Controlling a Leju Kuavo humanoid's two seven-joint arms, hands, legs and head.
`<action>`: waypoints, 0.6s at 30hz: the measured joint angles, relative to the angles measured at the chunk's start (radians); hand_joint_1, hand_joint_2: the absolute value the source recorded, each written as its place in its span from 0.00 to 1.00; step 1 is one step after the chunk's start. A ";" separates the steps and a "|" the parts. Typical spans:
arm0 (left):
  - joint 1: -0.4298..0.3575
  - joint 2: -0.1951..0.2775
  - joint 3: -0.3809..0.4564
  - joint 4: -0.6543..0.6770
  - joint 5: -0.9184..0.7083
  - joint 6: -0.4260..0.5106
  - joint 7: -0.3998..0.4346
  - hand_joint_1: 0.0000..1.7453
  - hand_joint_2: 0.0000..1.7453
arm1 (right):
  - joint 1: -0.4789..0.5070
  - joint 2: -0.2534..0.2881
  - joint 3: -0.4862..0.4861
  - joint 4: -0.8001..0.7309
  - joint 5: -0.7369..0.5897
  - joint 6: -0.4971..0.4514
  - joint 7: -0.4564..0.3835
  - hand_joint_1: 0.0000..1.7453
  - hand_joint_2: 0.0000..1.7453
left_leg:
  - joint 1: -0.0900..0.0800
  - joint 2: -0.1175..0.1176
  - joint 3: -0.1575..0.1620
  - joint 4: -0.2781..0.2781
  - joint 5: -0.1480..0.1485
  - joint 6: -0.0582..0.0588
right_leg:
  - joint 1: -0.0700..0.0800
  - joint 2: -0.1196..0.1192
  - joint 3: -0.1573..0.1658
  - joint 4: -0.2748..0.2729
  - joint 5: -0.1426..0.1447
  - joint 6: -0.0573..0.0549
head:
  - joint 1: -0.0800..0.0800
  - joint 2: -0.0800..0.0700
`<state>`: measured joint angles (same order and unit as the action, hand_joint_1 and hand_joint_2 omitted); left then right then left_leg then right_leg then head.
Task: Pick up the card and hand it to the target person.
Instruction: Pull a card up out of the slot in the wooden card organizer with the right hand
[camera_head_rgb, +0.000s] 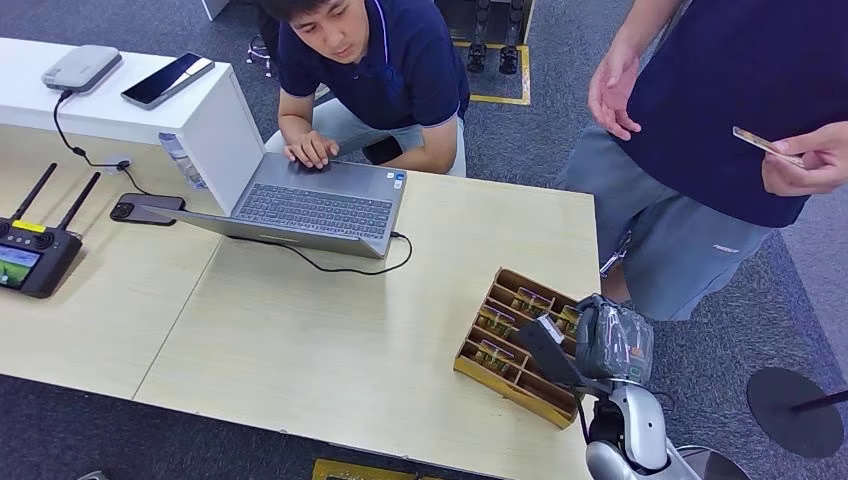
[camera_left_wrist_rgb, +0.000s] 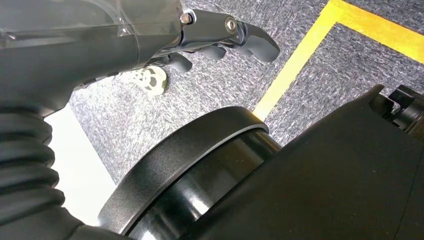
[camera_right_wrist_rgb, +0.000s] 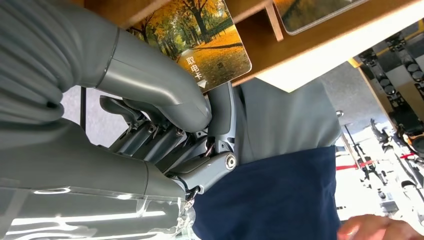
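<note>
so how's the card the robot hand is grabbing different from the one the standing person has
The card at the right robot hand sits in the wooden rack on the table, pinched by the thumb and a finger; the standing person's card is held up in the air, clear of the table. The rack card shows an autumn-tree print; the person's is seen nearly edge-on, face unclear. Both look like thin cards.

Right hand (camera_head_rgb: 570, 350) raised with fingers (camera_right_wrist_rgb: 220, 107) pinched; left hand (camera_left_wrist_rgb: 220, 37) hangs curled.

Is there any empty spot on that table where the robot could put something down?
Yes: a wide bare patch of table lies between the laptop and the wooden card tray, running to the near edge. It is crowded at the tray, where the right hand works, and on the far left, by the phone and controller.
</note>
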<state>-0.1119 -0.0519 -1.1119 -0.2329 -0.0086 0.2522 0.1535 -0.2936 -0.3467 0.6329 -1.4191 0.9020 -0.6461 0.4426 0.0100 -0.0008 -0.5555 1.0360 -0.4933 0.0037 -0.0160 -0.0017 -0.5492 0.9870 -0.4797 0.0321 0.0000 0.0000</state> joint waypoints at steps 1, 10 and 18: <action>0.000 0.000 -0.001 0.000 0.001 0.001 0.000 0.00 1.00 | 0.000 -0.002 -0.006 -0.015 -0.005 -0.007 -0.001 1.00 1.00 | 0.000 0.000 0.000 0.000 0.000 0.000 | 0.000 0.000 0.000 0.000 0.000 0.000 | 0.000 0.000; -0.002 -0.001 -0.011 -0.001 0.001 0.004 0.002 0.00 1.00 | -0.023 -0.023 -0.073 -0.188 -0.001 -0.052 -0.004 1.00 1.00 | 0.000 -0.001 -0.002 0.001 0.000 0.000 | 0.000 -0.001 -0.001 0.001 0.000 0.000 | 0.000 0.000; -0.010 -0.001 -0.020 -0.001 -0.001 0.003 0.002 0.00 1.00 | -0.078 -0.052 -0.108 -0.300 0.009 -0.047 0.014 1.00 1.00 | -0.001 -0.001 -0.002 0.002 0.000 0.000 | -0.001 -0.001 -0.002 0.002 0.000 0.000 | 0.000 0.000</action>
<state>-0.1217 -0.0526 -1.1318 -0.2340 -0.0091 0.2548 0.1553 -0.3715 -0.3983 0.5249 -1.7190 0.9111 -0.6935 0.4567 0.0094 -0.0020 -0.5573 1.0377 -0.4932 0.0041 -0.0166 -0.0029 -0.5509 0.9888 -0.4801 0.0325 0.0000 0.0000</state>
